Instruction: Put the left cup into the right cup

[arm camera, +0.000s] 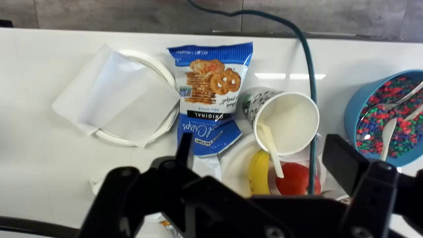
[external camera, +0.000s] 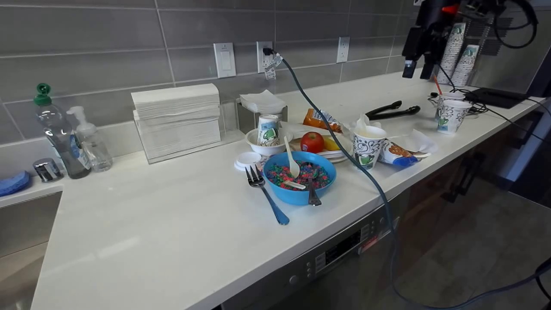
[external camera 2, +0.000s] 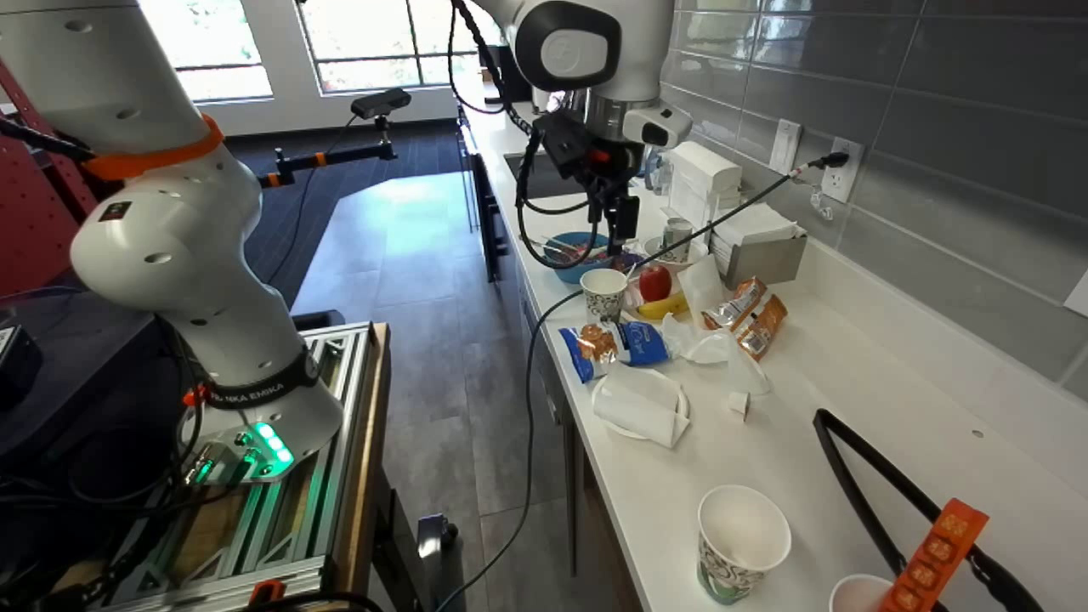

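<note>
Hanging in an exterior view, the gripper was empty; the left cup, I judged, stood in a white bowl, perhaps to save space. In the wrist view, fingers were spread, probably for grasping.

loose cups: 4 | bottles: 2 | apple: 1 | banana: 1

The white arm is ringed by an orange band; below that band, a black collar is lettered EMIKA; the fingers are coloured black.
</note>
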`<action>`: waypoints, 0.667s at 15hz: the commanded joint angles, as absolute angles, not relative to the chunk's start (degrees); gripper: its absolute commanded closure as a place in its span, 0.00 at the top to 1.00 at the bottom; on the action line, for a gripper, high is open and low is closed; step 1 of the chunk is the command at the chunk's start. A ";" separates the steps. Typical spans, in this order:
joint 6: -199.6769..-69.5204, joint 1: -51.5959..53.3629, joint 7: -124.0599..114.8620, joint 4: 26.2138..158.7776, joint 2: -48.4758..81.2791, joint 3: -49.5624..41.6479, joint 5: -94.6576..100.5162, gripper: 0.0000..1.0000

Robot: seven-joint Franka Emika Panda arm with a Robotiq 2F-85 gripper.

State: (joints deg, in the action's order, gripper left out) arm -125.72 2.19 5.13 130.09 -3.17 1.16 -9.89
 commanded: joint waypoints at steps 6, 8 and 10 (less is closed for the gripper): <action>-136.06 3.09 0.75 129.43 6.42 3.62 -10.40 1.00; -136.63 3.21 0.80 129.30 7.92 4.07 -10.59 1.00; -136.73 3.22 1.20 129.06 9.03 4.45 -10.96 1.00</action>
